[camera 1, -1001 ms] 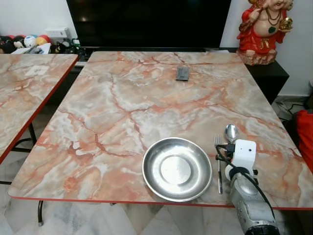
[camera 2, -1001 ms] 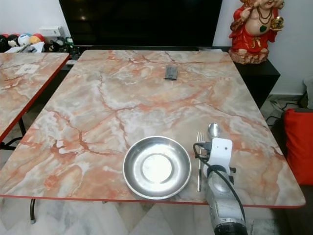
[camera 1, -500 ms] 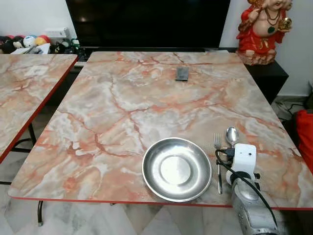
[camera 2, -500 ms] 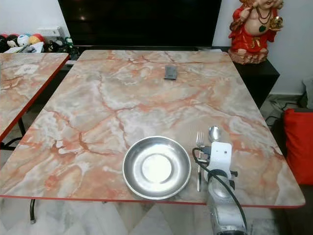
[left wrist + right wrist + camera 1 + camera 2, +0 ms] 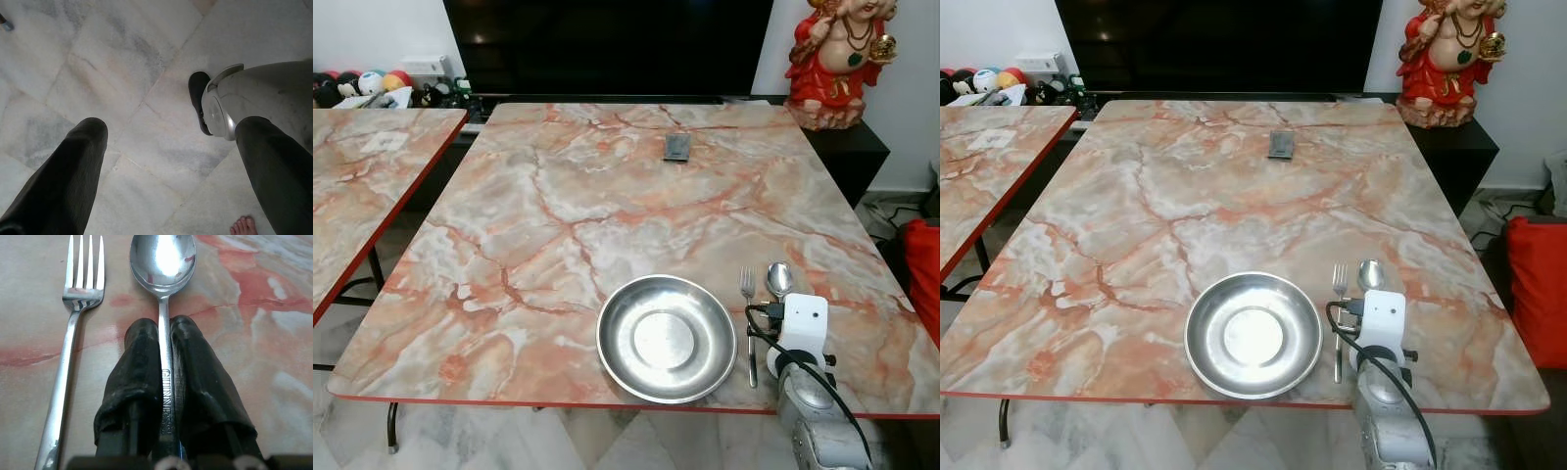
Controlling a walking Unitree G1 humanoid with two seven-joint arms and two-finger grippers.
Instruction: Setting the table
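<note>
— What is your right gripper (image 5: 164, 377) doing?

— It is pinching the spoon (image 5: 163, 264) by its handle, fingers (image 5: 139, 382) nearly closed on either side, the bowl pointing ahead of the tips. The spoon is lying on the table (image 5: 558, 196), apparently flat.

— And the fork (image 5: 73, 333)?

— It is lying just beside the fingers, parallel, between them and the steel plate (image 5: 667, 338), so you are lining up the cutlery. Your left gripper (image 5: 171, 161) is hanging idle over the floor, fingers spread, holding nothing.
</note>
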